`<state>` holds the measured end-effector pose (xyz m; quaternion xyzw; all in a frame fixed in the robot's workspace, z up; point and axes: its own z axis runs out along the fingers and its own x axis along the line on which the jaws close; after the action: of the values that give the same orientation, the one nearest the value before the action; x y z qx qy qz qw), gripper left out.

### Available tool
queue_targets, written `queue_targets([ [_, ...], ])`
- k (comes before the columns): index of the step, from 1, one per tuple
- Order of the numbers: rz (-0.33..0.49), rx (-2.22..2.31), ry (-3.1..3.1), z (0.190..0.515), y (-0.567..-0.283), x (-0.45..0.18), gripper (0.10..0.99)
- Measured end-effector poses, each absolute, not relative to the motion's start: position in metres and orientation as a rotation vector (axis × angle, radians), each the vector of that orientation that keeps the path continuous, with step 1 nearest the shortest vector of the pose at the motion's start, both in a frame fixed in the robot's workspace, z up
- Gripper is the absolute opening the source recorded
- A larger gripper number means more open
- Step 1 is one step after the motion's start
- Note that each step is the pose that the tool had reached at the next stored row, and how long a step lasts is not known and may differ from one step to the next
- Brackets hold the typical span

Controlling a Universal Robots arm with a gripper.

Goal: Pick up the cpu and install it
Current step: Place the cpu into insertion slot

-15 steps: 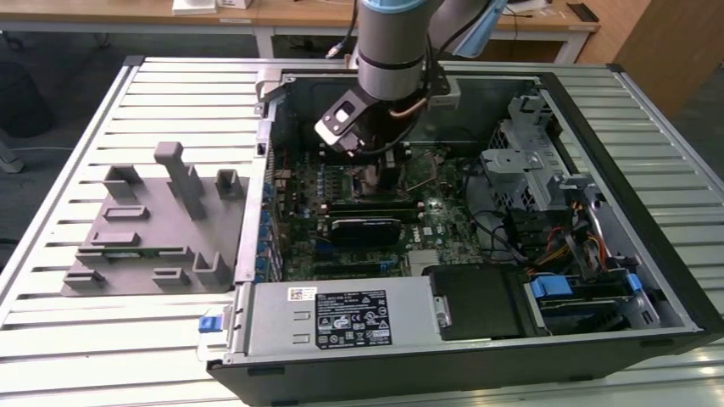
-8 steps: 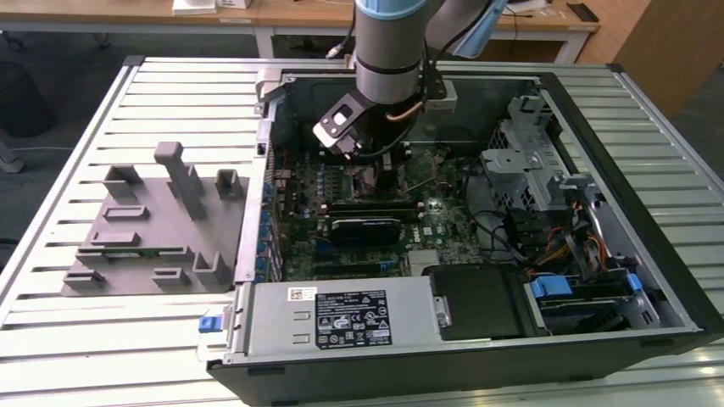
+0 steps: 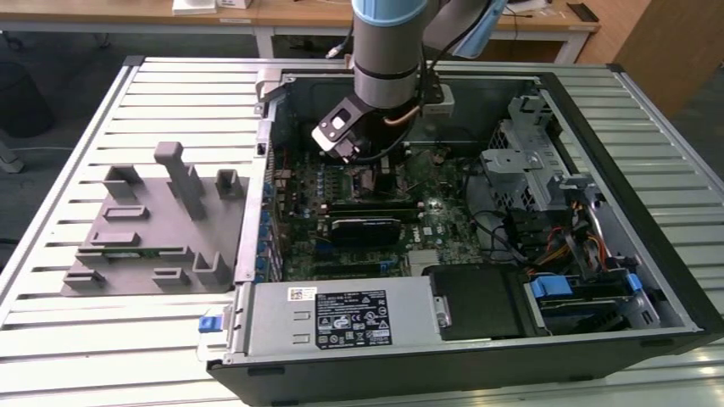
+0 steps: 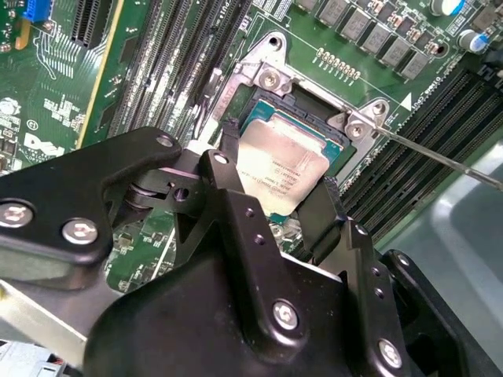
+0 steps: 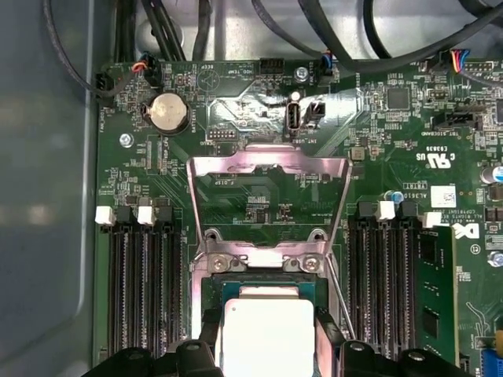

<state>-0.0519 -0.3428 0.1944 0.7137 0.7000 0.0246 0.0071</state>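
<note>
The cpu, a flat square chip with a shiny silver top, lies level in or just above the open motherboard socket. My gripper straddles it, with one black finger against one edge and the other against the opposite edge, shut on the chip. In the first wrist view the cpu sits between the fingertips, below the raised metal load plate. The exterior view shows the gripper reaching down into the open computer case over the motherboard.
The thin socket lever sticks out beside the socket. Memory slots flank it on both sides, one holding a memory stick. The power-supply box, the drive cage and cables crowd the case. A grey fixture lies on the table.
</note>
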Motion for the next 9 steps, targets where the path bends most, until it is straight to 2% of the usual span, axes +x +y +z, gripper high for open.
queue_targets([
  [9, 0.077, 2.194, 2.229, 0.1926, -0.3416, -0.0519, 0.545],
])
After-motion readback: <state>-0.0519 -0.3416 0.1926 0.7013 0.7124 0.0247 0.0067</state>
